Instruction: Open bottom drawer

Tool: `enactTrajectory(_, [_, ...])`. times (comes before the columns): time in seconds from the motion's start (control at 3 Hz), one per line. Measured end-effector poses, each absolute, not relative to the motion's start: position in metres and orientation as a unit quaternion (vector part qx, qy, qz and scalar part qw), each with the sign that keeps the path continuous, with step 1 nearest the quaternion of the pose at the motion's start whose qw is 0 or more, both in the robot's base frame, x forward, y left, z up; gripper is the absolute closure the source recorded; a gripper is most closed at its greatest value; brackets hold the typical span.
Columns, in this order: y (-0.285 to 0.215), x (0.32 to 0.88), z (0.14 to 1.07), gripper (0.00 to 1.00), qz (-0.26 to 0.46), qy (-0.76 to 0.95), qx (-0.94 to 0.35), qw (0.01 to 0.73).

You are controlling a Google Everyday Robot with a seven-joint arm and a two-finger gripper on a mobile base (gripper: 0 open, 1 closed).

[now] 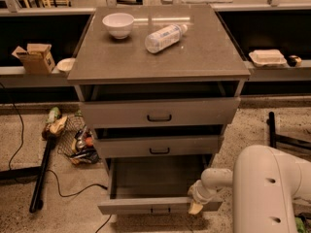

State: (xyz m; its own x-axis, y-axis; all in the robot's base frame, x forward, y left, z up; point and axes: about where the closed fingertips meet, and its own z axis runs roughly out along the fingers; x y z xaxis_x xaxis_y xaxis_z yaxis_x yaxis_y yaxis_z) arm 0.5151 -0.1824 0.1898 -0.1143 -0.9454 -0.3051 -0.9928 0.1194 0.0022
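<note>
Camera view: tool [196, 203] at bottom drawer [141, 207]

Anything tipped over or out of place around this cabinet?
The plastic bottle lies on its side on the cabinet top beside the white bowl. Clutter is heaped on the floor nearby. The gripper sits at the front of the open bottom drawer.

Hand [196, 204] — at bottom drawer [146, 206], right end

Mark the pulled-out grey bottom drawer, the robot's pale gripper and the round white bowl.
grey bottom drawer [136, 206]: camera view, on its front panel.
gripper [196, 205]: camera view, on its tip, at the drawer front's right end.
white bowl [118, 24]: camera view, on its outer wall.
</note>
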Motion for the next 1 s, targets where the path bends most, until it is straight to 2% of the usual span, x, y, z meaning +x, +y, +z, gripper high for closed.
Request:
enactTrajectory(0.33, [-0.182,0.515,0.19,0.0,0.103,0.739,-0.655,0.115])
enactTrajectory(1.0, [-0.188,0.514,0.237,0.0,0.116,0.714,-0.675,0.146])
